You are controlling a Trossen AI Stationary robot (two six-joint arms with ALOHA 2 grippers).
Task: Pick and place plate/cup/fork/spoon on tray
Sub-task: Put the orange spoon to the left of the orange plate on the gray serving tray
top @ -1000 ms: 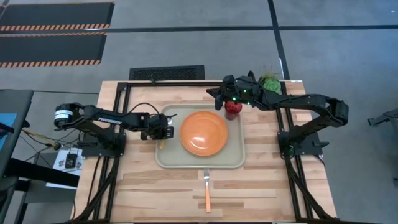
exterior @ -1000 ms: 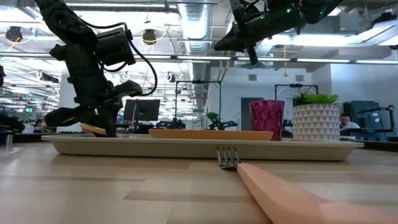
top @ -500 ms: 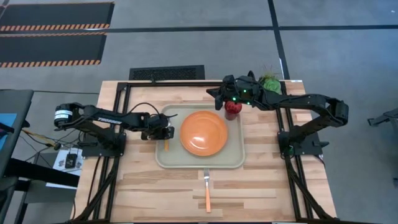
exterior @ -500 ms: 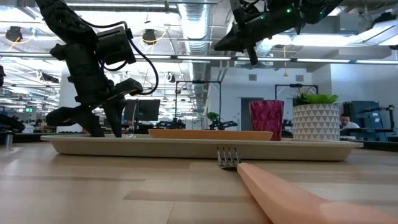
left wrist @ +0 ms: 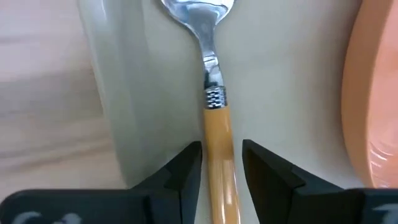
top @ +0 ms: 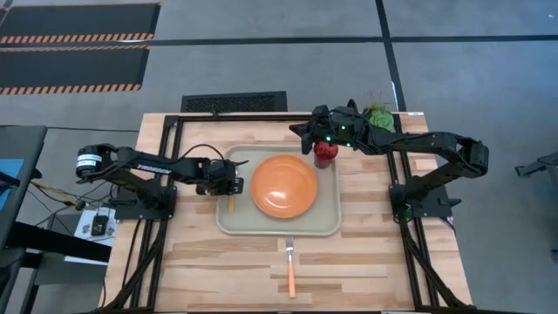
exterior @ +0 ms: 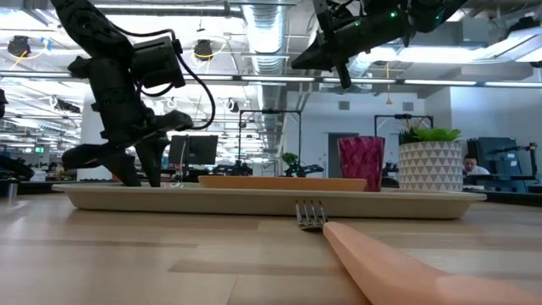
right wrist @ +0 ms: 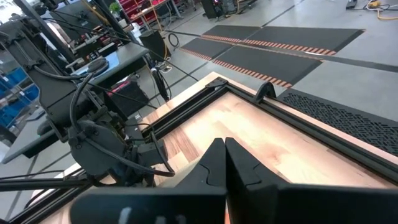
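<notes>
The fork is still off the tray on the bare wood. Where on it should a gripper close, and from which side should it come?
Grip the fork on its slim orange handle, about midway, coming straight down from above. It lies flat on the table, tines toward the tray, so the fingers should straddle the handle across its width. The wood around it looks bare, leaving room on both sides. The metal tines are probably thinner and harder to pinch.

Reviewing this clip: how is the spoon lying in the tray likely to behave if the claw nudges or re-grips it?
The spoon looks rigid, with a metal bowl and a slim orange handle, so it probably won't flex. Lying flat on the smooth tray, it would likely slide or pivot rather than roll. The open left claw straddles the narrow handle, so an off-centre grip may twist it.
</notes>
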